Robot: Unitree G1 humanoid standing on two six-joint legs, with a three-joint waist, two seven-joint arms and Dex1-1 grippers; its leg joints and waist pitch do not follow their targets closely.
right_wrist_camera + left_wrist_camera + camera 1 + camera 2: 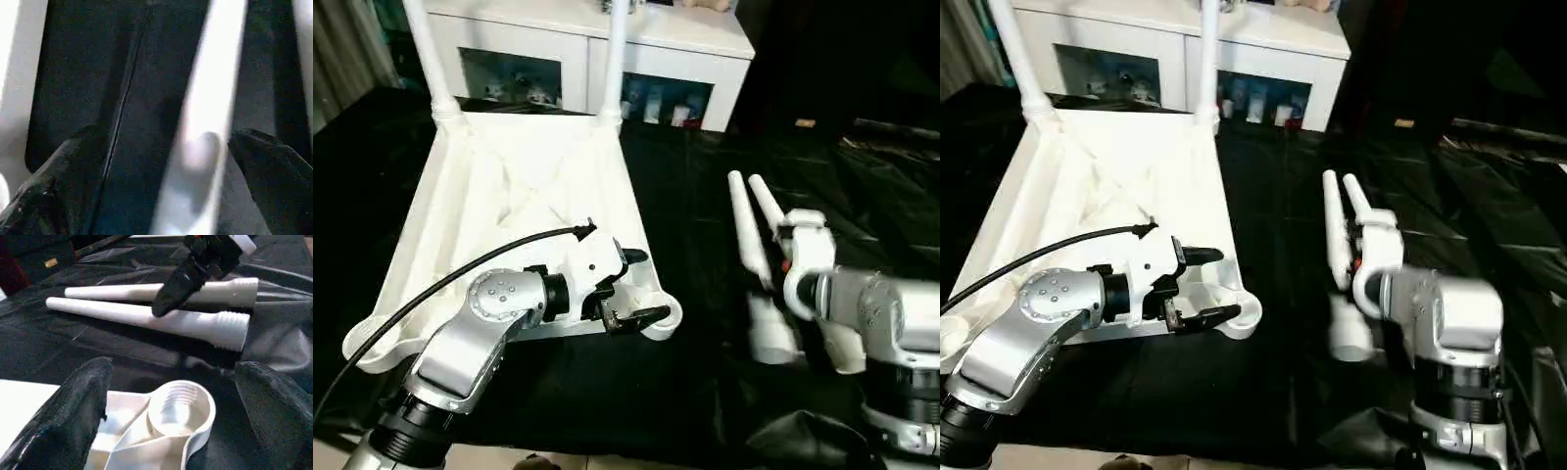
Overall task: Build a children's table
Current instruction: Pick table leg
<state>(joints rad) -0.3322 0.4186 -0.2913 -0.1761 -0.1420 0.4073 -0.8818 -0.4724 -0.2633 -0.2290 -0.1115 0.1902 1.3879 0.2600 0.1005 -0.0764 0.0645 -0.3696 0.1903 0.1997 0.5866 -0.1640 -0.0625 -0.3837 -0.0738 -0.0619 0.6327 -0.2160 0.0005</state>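
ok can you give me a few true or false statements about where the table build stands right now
1. Two legs stand upright in the tabletop's far corner sockets. True.
2. All four legs are fitted. False: two loose legs lie on the black cloth.
3. The left end effector grips a leg. False: it is open, empty, by the near corner socket.
4. The right end effector is open above the loose legs. True.

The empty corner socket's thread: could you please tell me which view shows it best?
The left wrist view: the socket sits close between the open left jaws, its inner thread visible. Both eye views show it small, beside the left gripper, thread unreadable. The right wrist view looks elsewhere.
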